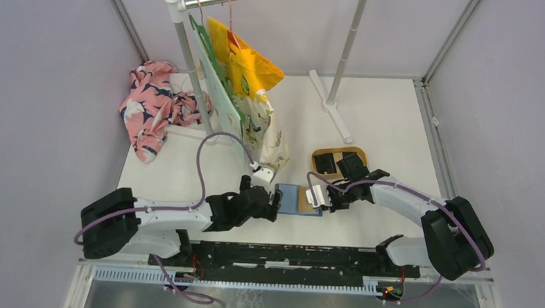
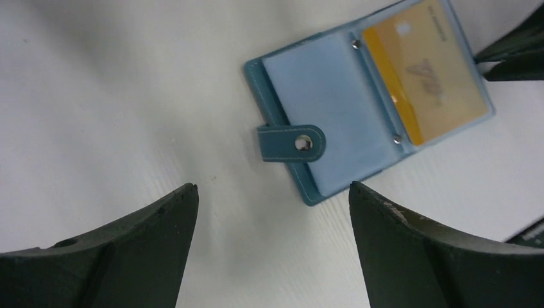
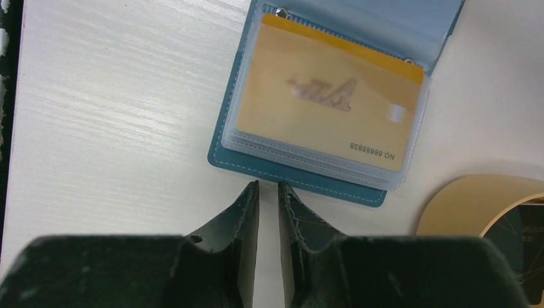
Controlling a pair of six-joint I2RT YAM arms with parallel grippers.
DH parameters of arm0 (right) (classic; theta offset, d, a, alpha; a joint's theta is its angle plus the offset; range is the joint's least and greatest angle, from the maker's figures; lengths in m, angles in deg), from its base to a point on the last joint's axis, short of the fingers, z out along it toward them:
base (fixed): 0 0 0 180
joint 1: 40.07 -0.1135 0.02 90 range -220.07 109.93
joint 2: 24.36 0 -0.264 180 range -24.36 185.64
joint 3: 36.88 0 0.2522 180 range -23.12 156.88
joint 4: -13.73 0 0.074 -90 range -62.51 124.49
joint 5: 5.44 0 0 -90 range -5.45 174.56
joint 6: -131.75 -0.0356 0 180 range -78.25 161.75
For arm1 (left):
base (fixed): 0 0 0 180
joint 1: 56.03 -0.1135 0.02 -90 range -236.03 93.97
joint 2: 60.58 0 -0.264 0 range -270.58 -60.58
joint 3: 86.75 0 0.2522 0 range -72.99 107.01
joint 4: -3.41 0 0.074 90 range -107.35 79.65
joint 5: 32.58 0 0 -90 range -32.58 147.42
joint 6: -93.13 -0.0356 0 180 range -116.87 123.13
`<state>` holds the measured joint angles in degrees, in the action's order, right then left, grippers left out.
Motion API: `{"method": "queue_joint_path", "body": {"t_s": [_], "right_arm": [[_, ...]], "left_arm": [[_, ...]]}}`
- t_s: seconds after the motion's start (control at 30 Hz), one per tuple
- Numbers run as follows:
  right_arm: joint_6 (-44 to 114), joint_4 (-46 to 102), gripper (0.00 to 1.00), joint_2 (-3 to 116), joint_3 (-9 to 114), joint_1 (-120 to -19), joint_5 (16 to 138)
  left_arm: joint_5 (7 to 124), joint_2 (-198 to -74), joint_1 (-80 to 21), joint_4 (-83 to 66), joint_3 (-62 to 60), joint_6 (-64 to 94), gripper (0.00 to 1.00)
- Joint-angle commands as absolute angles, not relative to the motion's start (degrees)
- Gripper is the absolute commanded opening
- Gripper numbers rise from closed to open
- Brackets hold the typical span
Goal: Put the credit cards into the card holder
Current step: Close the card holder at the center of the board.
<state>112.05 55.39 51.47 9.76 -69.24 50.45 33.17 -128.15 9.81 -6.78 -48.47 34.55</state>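
Card holder (image 1: 299,199) lies open at frame centre on the worktop, gold card (image 3: 327,102) already sleeved. Left hand (image 2: 272,187) spread wide, empty; right hand (image 3: 268,186) nearly together, empty. Dark credit cards (image 1: 327,162) — probably two — sit in tray (image 1: 339,151) just above-right. Pin the flap, feed corner-first.

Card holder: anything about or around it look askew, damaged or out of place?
Nothing damaged. The card holder lies open and flat, a gold card seated straight in its clear sleeve. Only oddity: a floral garment heaped beside the rack instead of hanging.
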Motion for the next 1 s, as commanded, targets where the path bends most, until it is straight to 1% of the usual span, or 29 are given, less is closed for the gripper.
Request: {"method": "queue_joint_path", "body": {"t_s": [0.0,0.07,0.23,0.43,0.53,0.67,0.77,0.8,0.97], "right_arm": [[111.07,57.28,0.23,52.06,10.01,-69.54,51.11],[111.01,57.2,0.23,52.01,9.97,-69.53,51.18],[110.97,57.19,0.23,51.93,9.92,-69.59,51.24],[111.01,57.11,0.23,51.93,9.84,-69.71,50.98],[111.02,57.1,0.23,51.94,9.84,-69.89,50.85],[111.09,57.11,0.23,52.02,9.84,-70.12,50.67],[111.01,57.16,0.23,51.94,9.84,-70.16,50.26],[111.03,57.15,0.22,52.02,9.9,-70.13,50.04],[108.57,55.38,0.22,51.93,9.77,-70.27,48.35]], "left_arm": [[21.88,-134.8,11.08,-12.03,-41.02,36.35,0.92],[22.03,-137.81,11.36,-11.63,-39.47,36.21,0.89],[23.16,-141.97,11.43,-10.95,-36.74,36.18,0.77],[23.85,-144.75,11.43,-10.61,-35.66,36.44,0.56],[23.64,-145.1,11.35,-10.62,-35.22,36.24,0.41],[23.42,-145.81,11.37,-10.62,-34.52,35.64,0.26],[23.33,-146.09,11.32,-10.62,-33.92,35.31,0.07],[23.18,-146.05,11.32,-10.73,-33.84,35.23,0.02],[23.39,-141.46,11.32,-11.25,-35.27,35.17,0.02]]}}
